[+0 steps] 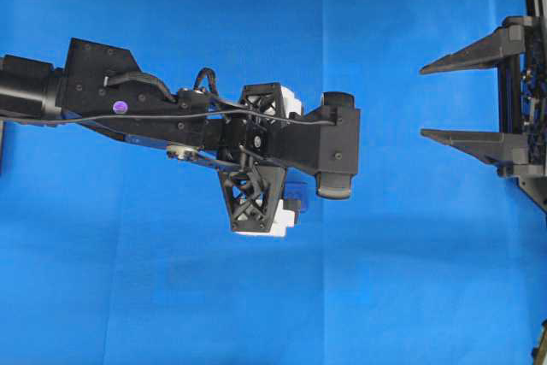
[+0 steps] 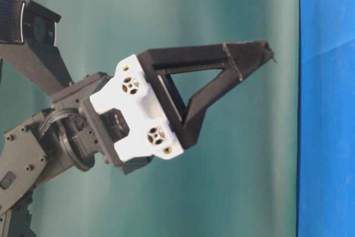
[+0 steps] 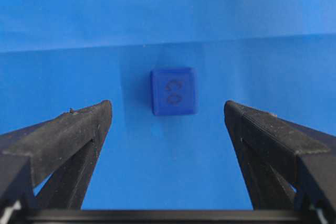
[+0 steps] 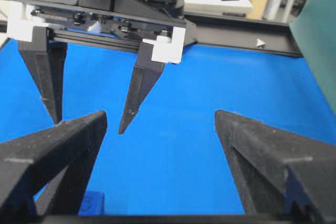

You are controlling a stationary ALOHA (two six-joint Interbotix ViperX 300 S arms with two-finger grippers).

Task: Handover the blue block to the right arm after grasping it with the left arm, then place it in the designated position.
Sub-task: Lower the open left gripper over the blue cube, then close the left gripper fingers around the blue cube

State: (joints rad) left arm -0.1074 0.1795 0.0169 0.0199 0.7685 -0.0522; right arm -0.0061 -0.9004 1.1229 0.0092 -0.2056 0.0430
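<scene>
The blue block (image 3: 174, 91) lies flat on the blue cloth of the table (image 3: 79, 14), just above the centre of the left wrist view, framed between the two black fingers though not yet between their tips. In the overhead view only a sliver of it shows below the middle of the frame, under the left hand (image 1: 265, 160). That hand stands wide, nothing in it, fingers pointing down at the cloth. The right hand (image 1: 444, 100) waits at the right edge of the overhead view, also wide and empty, well apart from the block.

The block looks like a small rigid cube with rounded edges and smooth faces — probably light, unlikely to deform, but apt to slip or twist out if pinched near a corner. The best hold, I judge, is across two opposite flat sides, low and centred. For the handover it would help to leave part of the cube proud of the fingertips — enough for the other hand to take.
</scene>
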